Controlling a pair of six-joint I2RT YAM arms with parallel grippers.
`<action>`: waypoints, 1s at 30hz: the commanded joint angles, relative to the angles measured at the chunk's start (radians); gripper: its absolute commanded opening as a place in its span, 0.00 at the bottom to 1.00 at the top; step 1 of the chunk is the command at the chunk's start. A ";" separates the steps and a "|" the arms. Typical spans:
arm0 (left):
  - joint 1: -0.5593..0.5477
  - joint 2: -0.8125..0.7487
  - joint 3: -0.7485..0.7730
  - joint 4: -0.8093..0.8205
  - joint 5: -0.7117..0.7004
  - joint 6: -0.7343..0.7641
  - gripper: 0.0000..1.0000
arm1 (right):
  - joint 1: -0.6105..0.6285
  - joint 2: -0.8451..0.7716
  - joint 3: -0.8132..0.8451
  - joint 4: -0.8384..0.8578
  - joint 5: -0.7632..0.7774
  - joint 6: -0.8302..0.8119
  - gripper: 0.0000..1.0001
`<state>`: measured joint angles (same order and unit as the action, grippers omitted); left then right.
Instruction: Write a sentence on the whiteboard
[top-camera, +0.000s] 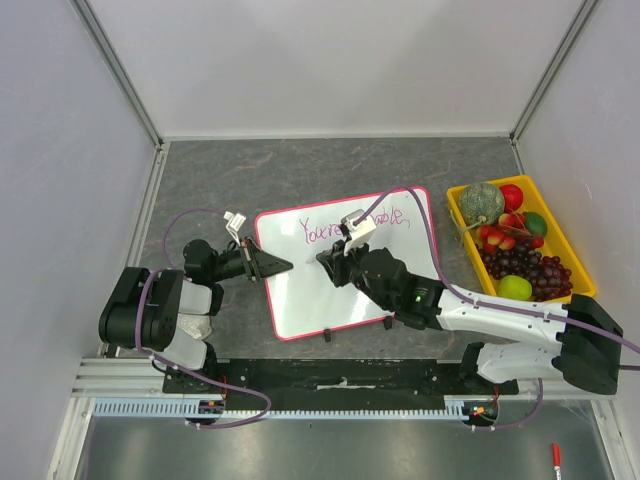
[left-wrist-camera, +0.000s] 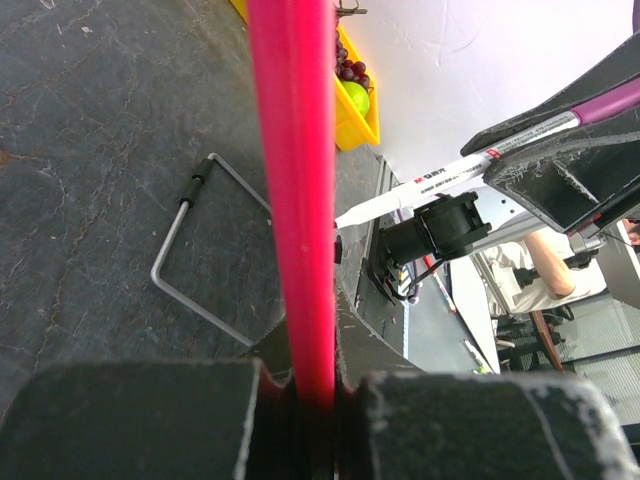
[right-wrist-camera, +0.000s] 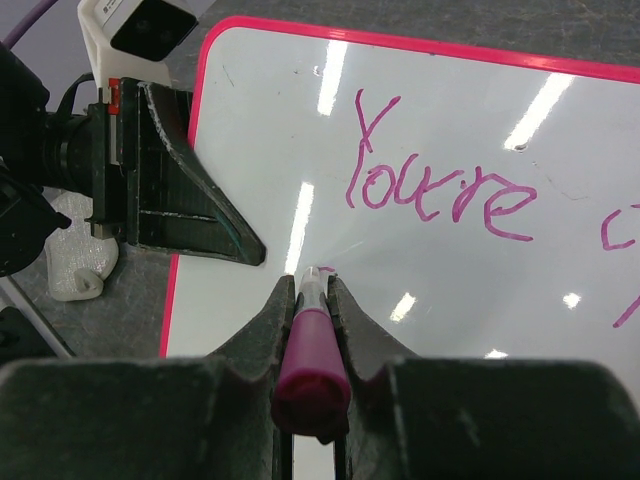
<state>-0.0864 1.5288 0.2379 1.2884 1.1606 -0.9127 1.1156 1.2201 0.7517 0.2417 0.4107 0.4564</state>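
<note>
left tool (top-camera: 275, 266) was clamped on board (top-camera: 340, 295) rim, likely bracing it against marker drag | right tool (top-camera: 328, 262) was clamped on marker (right-wrist-camera: 312, 335), tip at board just ahead of tool, below sentence (right-wrist-camera: 430, 195) start, seemingly set for line two | board sat on worktop (top-camera: 250, 170) between tools

To the right of my right gripper (right-wrist-camera: 312, 285), the sentence (right-wrist-camera: 440, 190) runs off the picture's edge. From above, my wrist camera (top-camera: 358, 228) hides its middle letters.
</note>
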 joint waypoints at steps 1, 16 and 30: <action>-0.003 0.016 -0.014 0.017 0.005 0.067 0.02 | 0.004 0.006 0.025 0.013 -0.015 0.018 0.00; -0.003 0.016 -0.014 0.019 0.005 0.067 0.02 | 0.004 -0.047 -0.015 -0.042 0.019 0.025 0.00; -0.003 0.016 -0.014 0.019 0.005 0.067 0.02 | 0.003 -0.050 -0.031 -0.035 -0.030 0.030 0.00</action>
<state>-0.0864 1.5288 0.2379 1.2892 1.1610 -0.9127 1.1156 1.1843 0.7280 0.1967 0.3912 0.4797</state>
